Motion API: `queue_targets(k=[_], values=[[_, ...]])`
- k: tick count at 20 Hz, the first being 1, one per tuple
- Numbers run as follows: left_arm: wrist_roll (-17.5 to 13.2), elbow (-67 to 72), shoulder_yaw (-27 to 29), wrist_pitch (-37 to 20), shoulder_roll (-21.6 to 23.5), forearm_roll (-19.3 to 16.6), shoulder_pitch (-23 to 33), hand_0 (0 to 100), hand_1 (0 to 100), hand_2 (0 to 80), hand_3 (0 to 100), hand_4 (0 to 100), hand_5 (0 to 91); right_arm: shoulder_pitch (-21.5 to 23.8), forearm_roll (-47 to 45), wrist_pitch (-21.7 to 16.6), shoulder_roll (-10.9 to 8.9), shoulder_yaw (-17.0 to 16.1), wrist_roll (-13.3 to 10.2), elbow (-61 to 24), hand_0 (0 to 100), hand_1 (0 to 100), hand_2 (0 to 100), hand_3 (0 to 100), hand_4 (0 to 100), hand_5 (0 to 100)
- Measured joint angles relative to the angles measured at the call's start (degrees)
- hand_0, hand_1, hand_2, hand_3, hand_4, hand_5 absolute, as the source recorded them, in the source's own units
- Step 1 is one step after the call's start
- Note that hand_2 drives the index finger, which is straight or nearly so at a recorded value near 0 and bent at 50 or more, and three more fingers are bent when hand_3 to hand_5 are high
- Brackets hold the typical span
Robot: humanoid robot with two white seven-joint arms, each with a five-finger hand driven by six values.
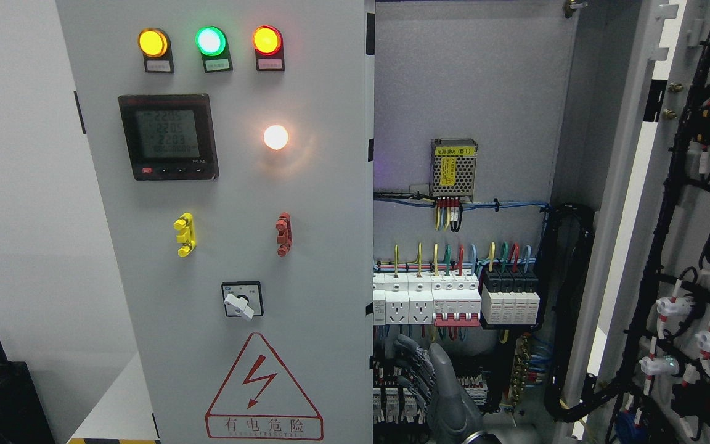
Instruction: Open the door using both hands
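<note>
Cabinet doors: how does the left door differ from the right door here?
The left door is shut and shows its outer face, with lamps, a meter and a warning triangle; the right door is swung wide open and shows its inner face, with black wiring and lamp backs. The left door faces the camera flat, while the right door is seen at a steep angle. Both are grey metal. A hand is in the open bay, below the breakers.

1 head view — close, level, straight at the cabinet's closed left door (225,246) and opened right bay (466,185)

Grey cabinet back panel (472,92) bearing breakers (453,299) (wired) and power module (453,168)
</note>
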Motion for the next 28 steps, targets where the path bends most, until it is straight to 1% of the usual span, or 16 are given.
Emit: queue_targets(k=[16,19,28], values=[[0.0,0.0,0.0,0.0,0.0,0.0,0.0,0,0,0.0,0,3,0.0,-1.0,-0.7,-0.3,-0.5,2.1,0.3,0.4,0,0,0,0,0,0],[0.0,0.0,0.0,0.0,0.0,0.0,0.0,0,0,0.0,0,3,0.0,-1.0,-1.5,-0.3,-0.6,2.4,1.3,0.3,0,0,0,0,0,0],[0.0,0.0,0.0,0.0,0.0,0.0,0.0,0,0,0.0,0,3,0.0,-1.7,-2.8,-0.3,-1.02,3.2,1.9,0.2,0,0,0,0,0,0]])
